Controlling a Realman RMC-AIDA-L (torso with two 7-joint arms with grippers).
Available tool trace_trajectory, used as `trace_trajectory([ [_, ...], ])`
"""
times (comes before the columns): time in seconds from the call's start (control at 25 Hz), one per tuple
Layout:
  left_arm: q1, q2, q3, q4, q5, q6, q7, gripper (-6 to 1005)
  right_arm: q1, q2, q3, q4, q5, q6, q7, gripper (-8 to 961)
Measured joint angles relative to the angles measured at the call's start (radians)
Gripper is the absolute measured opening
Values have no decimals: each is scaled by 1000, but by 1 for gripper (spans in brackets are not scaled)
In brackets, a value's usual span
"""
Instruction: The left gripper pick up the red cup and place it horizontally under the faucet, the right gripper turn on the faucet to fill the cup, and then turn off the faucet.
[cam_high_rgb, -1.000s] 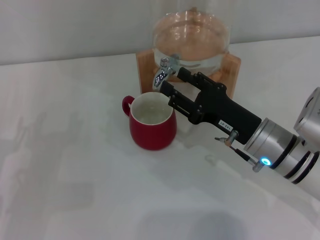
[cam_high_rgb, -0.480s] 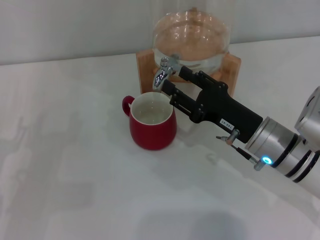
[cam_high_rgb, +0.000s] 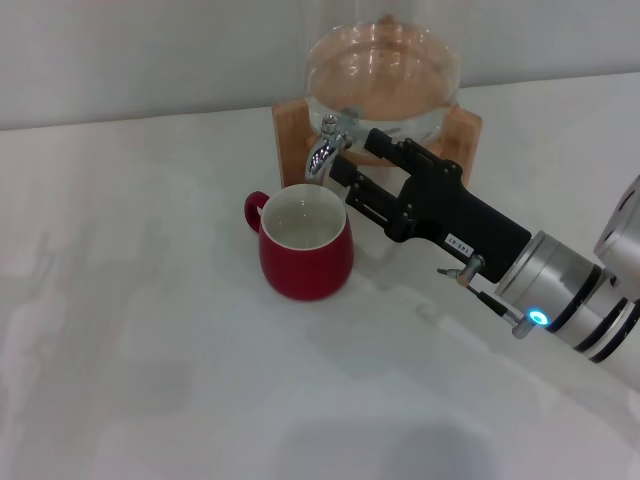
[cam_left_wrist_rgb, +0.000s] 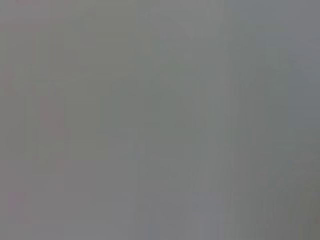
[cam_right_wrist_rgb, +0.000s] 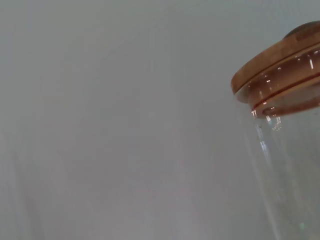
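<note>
The red cup (cam_high_rgb: 303, 250) stands upright on the white table, white inside facing up and handle to the left, directly below the spout of the chrome faucet (cam_high_rgb: 324, 147). The faucet is fitted to a clear glass jar (cam_high_rgb: 385, 75) on a wooden stand (cam_high_rgb: 290, 135). My right gripper (cam_high_rgb: 355, 155) reaches in from the right, just to the right of the faucet. It is open, with its black fingers (cam_high_rgb: 345, 178) apart and nothing between them. The left gripper is out of view, and the left wrist view shows only flat grey.
The white table (cam_high_rgb: 150, 330) stretches out left of and in front of the cup. A pale wall runs behind the jar. In the right wrist view I see the jar's wooden lid (cam_right_wrist_rgb: 280, 70) and its glass wall (cam_right_wrist_rgb: 290, 165).
My right gripper has drifted slightly to the right, away from the faucet's spout. The cup has not moved.
</note>
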Motion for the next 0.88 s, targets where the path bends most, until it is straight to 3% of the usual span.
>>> trace_trajectory([
  [0.44,-4,0,0,-1,0,0,1,884,-5,1,-1,-5,-2,-20,2,658],
  [0.88,-12,1,-4,-3,-3,0,1,883,-56,-1,-2,-12,-3,-106,1,658],
])
